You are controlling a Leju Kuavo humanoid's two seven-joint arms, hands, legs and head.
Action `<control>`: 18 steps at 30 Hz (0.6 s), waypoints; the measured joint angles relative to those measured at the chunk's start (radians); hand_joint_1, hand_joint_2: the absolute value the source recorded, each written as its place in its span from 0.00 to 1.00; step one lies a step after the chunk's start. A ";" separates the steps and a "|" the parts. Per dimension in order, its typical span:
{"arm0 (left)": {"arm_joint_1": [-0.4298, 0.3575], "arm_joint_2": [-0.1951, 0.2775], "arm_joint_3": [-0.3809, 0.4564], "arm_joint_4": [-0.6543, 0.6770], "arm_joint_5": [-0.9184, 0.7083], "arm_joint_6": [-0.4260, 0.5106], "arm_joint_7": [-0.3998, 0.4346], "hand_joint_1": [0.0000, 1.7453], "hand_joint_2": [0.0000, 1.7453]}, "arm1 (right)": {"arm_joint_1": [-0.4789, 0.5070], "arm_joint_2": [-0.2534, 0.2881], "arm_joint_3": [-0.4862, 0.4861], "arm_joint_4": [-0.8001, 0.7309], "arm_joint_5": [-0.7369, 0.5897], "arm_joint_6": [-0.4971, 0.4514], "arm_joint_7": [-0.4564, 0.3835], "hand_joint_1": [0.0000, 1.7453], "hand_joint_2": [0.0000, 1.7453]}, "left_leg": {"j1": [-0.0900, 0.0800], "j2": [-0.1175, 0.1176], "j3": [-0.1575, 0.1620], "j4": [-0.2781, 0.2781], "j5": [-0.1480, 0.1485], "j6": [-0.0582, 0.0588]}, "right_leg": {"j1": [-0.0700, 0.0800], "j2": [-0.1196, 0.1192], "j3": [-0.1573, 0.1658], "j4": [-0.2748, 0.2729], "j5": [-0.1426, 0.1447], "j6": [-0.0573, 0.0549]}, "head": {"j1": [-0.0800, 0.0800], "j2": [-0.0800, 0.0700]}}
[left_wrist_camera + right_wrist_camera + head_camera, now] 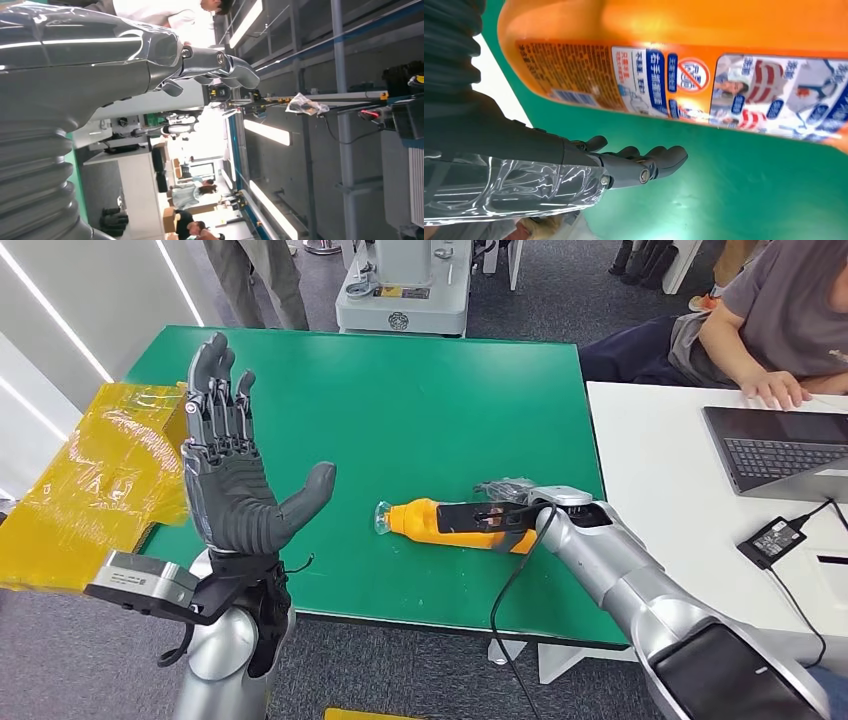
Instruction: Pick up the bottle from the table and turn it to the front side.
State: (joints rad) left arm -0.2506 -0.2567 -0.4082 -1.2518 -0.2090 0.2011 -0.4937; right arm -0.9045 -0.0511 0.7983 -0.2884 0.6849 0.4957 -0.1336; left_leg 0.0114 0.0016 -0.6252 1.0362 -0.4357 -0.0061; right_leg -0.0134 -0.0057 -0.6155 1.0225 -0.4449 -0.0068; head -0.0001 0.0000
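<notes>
An orange bottle (430,520) lies on its side on the green table (400,390), near the front edge, with its clear cap pointing left. My right hand (495,518) is at the bottle's base end, its black wrist camera mount over the body. In the right wrist view the printed label of the bottle (724,30) faces the camera. There the fingers (639,165) are stretched out straight, with a strip of green table between them and the bottle. My left hand (225,470) is raised over the table's left front corner, fingers up and spread, holding nothing; its thumb (220,65) shows in the left wrist view.
A crumpled yellow plastic bag (90,480) hangs off the table's left edge. On the right stands a white table (670,490) with a laptop (775,450) and a power adapter (772,538); a person (770,320) sits at it. A grey machine base (400,290) stands behind.
</notes>
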 joint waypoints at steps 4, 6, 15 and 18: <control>-0.001 0.000 0.000 0.001 0.003 0.000 -0.004 0.00 1.00 | 0.007 0.000 0.004 0.008 0.000 -0.004 0.012 0.00 1.00 | 0.000 0.000 0.000 0.000 0.000 0.000 | 0.000 0.000 0.000 0.000 0.000 0.000 | 0.000 0.000; -0.001 0.000 0.000 0.001 0.005 0.000 -0.007 0.00 1.00 | 0.011 -0.001 0.006 0.010 -0.001 -0.008 0.016 0.00 1.00 | 0.000 0.000 0.000 0.000 0.000 0.000 | 0.000 0.000 0.000 0.000 0.000 0.000 | 0.000 0.000; 0.000 0.001 0.000 0.000 0.017 0.000 -0.012 0.00 1.00 | 0.037 -0.014 0.007 0.018 -0.017 -0.035 0.024 0.00 1.00 | 0.000 0.000 0.000 0.000 0.000 0.000 | 0.000 0.000 0.000 0.000 0.000 0.000 | 0.000 0.000; 0.000 0.003 0.000 -0.001 0.018 0.000 -0.012 0.00 1.00 | 0.044 -0.020 0.007 0.018 -0.022 -0.037 0.010 0.39 1.00 | 0.000 0.000 0.000 0.000 0.000 0.000 | 0.000 0.000 0.000 0.000 0.000 0.000 | 0.000 0.000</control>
State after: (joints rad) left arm -0.2502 -0.2533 -0.4078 -1.2525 -0.1914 0.2009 -0.5058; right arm -0.8605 -0.0709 0.8053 -0.2701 0.6628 0.4589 -0.1232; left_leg 0.0114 0.0016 -0.6253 1.0362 -0.4357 -0.0061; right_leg -0.0134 -0.0057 -0.6154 1.0225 -0.4449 -0.0068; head -0.0002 0.0000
